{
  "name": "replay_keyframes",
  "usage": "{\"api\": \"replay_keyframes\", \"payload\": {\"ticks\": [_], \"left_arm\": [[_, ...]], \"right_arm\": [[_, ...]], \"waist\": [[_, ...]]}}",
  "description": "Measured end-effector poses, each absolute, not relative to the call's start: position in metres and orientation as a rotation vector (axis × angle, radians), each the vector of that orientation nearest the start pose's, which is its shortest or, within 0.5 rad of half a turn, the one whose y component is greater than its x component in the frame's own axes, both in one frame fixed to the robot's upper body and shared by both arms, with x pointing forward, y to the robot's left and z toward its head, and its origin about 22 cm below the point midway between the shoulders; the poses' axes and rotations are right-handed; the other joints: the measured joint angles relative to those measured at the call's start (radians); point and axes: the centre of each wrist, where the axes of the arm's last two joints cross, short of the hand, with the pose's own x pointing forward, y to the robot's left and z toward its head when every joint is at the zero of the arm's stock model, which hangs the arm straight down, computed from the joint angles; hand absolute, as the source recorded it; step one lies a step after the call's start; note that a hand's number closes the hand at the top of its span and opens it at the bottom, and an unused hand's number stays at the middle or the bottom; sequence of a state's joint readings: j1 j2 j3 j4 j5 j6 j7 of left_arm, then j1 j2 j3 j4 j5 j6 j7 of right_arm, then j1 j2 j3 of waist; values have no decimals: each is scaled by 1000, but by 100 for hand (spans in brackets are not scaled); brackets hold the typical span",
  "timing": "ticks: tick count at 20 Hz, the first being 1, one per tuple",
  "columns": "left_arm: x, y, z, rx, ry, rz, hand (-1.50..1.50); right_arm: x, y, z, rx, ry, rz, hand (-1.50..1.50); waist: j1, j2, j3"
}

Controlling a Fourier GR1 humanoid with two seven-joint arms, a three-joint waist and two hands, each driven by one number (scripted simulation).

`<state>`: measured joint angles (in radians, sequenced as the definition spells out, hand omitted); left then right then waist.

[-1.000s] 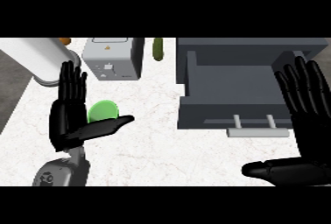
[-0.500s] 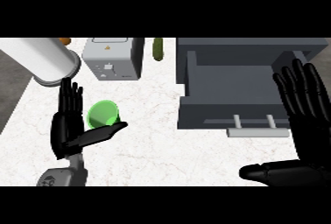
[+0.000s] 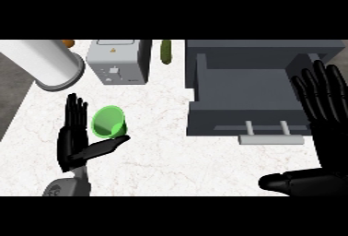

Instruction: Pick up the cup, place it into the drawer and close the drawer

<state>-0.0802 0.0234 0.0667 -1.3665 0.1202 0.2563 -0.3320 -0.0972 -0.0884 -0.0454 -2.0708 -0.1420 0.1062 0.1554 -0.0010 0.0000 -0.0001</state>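
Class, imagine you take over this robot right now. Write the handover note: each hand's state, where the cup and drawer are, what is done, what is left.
Left hand: open, fingers straight, thumb in front of the green cup, which stands upright beside the palm; not yet gripped.
Right hand: open, resting at the view's right edge, beside the drawer.
Drawer: open, nothing visible inside, handle facing the robot.
Done: the left hand is at the cup.
Left: grip and lift the cup, place it in the drawer, push the drawer shut.
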Motion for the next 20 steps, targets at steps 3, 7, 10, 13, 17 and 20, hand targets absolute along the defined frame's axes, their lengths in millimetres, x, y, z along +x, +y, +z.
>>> {"api": "replay_keyframes", "payload": {"ticks": [3, 7, 10, 13, 17, 20], "left_arm": [[264, 247, -49, 219, -1731, 271, -150], [266, 251, -61, 219, -1719, 280, -150], [267, 256, -68, 220, -1723, 289, -150], [264, 264, -78, 240, -1739, 301, -150], [260, 267, -93, 246, -1720, 308, -150], [262, 265, -102, 245, -1710, 320, -150]], "right_arm": [[224, -239, 136, 141, -2006, 133, -150], [222, -232, 138, 142, -2010, 128, -150], [226, -233, 134, 146, -2009, 124, -150], [223, -234, 141, 151, -2007, 121, -150], [221, -229, 139, 154, -2001, 135, -150], [226, -231, 140, 154, -2003, 134, -150]], "waist": [[-2, 0, 0], [-1, 0, 0], [0, -1, 1], [0, -2, 3], [-1, -1, 1], [-1, 0, 1]]}}
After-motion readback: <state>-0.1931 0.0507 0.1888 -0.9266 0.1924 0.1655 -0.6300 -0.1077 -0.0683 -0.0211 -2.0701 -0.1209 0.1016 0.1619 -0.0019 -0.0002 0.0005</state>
